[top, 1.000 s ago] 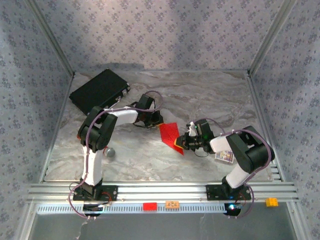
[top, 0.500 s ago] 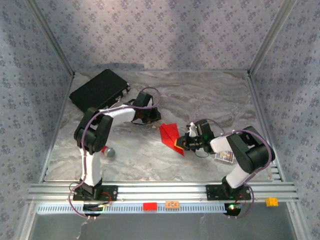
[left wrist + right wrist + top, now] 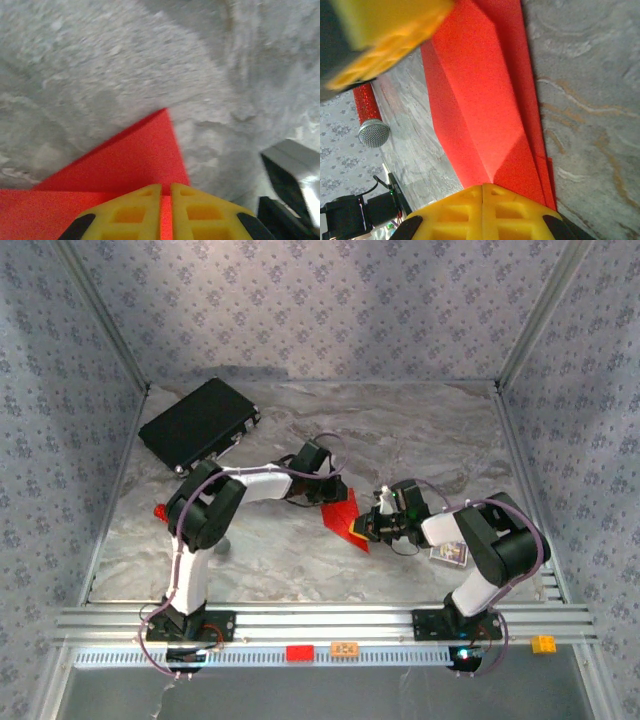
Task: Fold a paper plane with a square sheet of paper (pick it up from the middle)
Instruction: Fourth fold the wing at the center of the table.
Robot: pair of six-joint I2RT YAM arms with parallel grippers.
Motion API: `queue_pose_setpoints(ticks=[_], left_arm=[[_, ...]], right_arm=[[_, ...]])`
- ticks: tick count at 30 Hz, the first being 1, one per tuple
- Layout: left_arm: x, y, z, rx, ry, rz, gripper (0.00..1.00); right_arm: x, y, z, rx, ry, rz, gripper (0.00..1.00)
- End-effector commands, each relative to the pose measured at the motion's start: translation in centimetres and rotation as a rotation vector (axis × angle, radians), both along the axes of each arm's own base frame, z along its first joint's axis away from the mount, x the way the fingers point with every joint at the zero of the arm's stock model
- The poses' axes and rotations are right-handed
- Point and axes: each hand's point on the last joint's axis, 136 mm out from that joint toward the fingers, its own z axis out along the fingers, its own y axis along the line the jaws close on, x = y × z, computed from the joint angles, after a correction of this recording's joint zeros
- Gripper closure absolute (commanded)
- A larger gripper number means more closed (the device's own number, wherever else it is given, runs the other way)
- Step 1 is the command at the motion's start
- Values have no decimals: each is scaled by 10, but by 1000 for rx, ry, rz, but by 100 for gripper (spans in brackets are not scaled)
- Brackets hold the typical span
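Red paper (image 3: 342, 515) sits mid-counter (image 3: 280, 550) as a part-folded wedge, so I read this as crease-pressing on the way to the dart. My right tool (image 3: 482, 210) is clenched at the wedge's near tip and my left tool (image 3: 166, 210) is all but closed, tips on the far corner (pinning or pinching, can't tell); the next move needs one end held down while the other tool runs the fold line without dragging the sheet. Versus a second ago, the left tool has swung in from off the far edge onto the paper, while the right tool hasn't moved.
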Motion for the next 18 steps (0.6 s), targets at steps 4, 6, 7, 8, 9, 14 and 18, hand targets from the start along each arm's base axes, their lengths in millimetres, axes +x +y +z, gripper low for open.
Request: queue_pose_setpoints(ticks=[4,6,7,8,9,14,18], left_arm=[[-10,16,-34,74,40,13,89],[-12,20,-40,89,47,17,89],[-14,22,-43,97,50,16,89],[-15,23,-45,101,52,16,89],[-16,25,-47,105,53,16,90],[-16,25,-50,110,54,14,90],[-17,25,-51,110,58,11,90]], right_arm=[[-22,-17,-20,-114,135,-17,100],[-15,-13,-9,-110,107,-8,100],[-12,-10,-3,-107,93,-1,100],[-8,-7,4,-105,76,5,100],[-5,-4,8,-104,66,10,100],[13,10,18,-111,37,22,100],[23,16,7,-138,53,24,100]])
